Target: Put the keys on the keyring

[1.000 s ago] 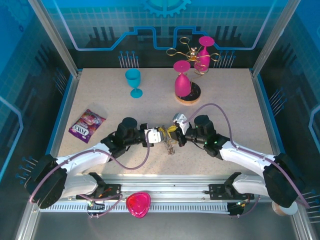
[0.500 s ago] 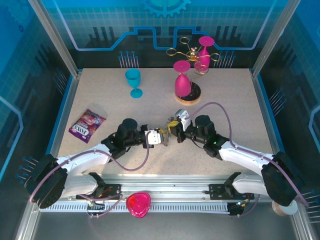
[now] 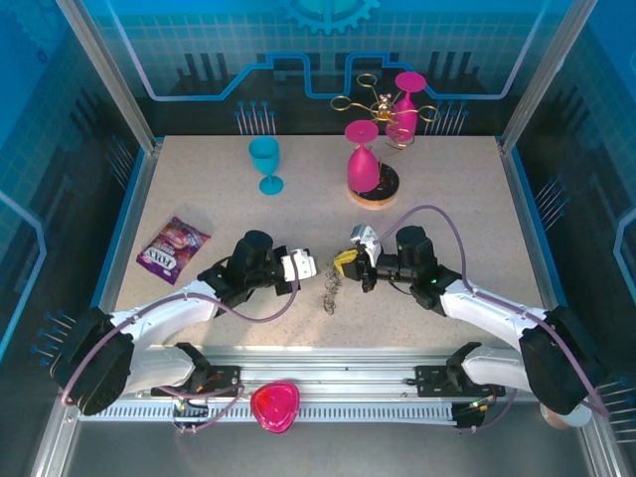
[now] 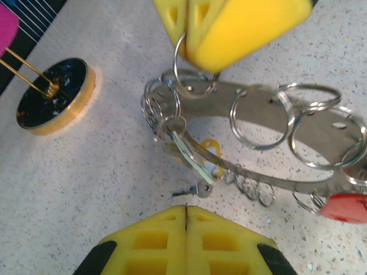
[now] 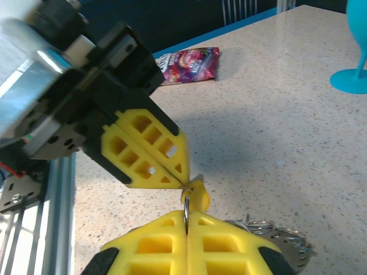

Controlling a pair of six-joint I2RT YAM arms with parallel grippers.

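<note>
Around the keyring [image 4: 223,98], which lies mid-table, bare speckled top runs out on every side, and all edges of the table [image 3: 467,199] are well apart from it. Behind it stand a pink goblet [image 3: 362,159] on a gold-rimmed disc [image 4: 51,97] and, further left, a blue goblet [image 3: 265,164]. A candy packet [image 3: 174,246] lies well to its left.

The left gripper [image 3: 304,266] sits just left of the keyring, jaws pressed together with nothing seen between them. The right gripper [image 3: 350,260], just right of it, is clamped on one of its wire loops [image 4: 184,63].

From overhead the keyring reads as a tangle (too small to sort). The left wrist view shows a grey band fringed with loops, and the keys [image 4: 199,189] at its near rim: a red head [image 4: 344,207], a yellow one [image 4: 211,150] and a small silvery one.
</note>
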